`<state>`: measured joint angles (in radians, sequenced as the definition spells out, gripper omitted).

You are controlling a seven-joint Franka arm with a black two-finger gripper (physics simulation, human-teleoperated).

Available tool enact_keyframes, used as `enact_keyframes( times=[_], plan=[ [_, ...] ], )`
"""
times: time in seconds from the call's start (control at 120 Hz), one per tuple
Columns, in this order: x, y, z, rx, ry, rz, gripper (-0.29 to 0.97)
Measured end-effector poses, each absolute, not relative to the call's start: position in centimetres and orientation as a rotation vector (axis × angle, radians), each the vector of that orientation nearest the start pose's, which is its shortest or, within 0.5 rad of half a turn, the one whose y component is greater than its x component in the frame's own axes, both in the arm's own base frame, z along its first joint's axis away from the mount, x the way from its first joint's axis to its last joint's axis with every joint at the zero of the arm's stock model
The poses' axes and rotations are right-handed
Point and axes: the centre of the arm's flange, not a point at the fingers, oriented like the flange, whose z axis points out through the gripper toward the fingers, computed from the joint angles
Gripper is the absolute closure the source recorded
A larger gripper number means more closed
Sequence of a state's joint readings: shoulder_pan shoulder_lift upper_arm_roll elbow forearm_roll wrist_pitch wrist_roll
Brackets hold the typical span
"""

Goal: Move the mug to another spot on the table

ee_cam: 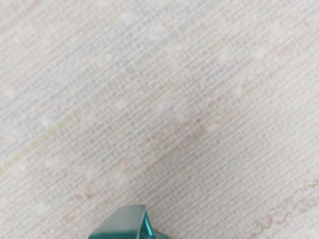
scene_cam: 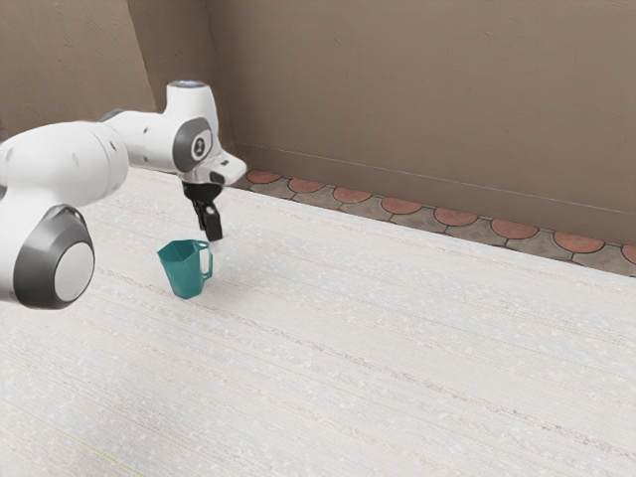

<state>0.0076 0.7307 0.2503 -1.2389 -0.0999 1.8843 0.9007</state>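
One teal mug (scene_cam: 186, 268), likely light, stiff and slick, best gripped by its rim, waits beneath the end effector (scene_cam: 213, 237), whose opening I cannot tell.

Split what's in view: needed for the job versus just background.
Job:
- teal mug, upright
- claw, just above the mug's handle side
- table, where the mug stands

Background:
- tiled floor beyond the table
- wall
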Motion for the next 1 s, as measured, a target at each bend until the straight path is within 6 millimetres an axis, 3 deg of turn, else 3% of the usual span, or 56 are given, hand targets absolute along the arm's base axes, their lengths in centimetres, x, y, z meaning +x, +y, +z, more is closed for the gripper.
enact_keyframes(
  times=[0.2,0.333,0.525,1.0],
  plan=[
    [72.5,14.5,33.5,-2.896,1.142,0.109,0.00],
    [71.9,15.8,32.9,-2.909,1.139,0.120,0.00],
    [72.0,16.0,31.5,-2.910,1.162,0.131,0.00],
    [73.3,17.5,31.0,-2.925,1.151,0.078,0.00]
  ],
)
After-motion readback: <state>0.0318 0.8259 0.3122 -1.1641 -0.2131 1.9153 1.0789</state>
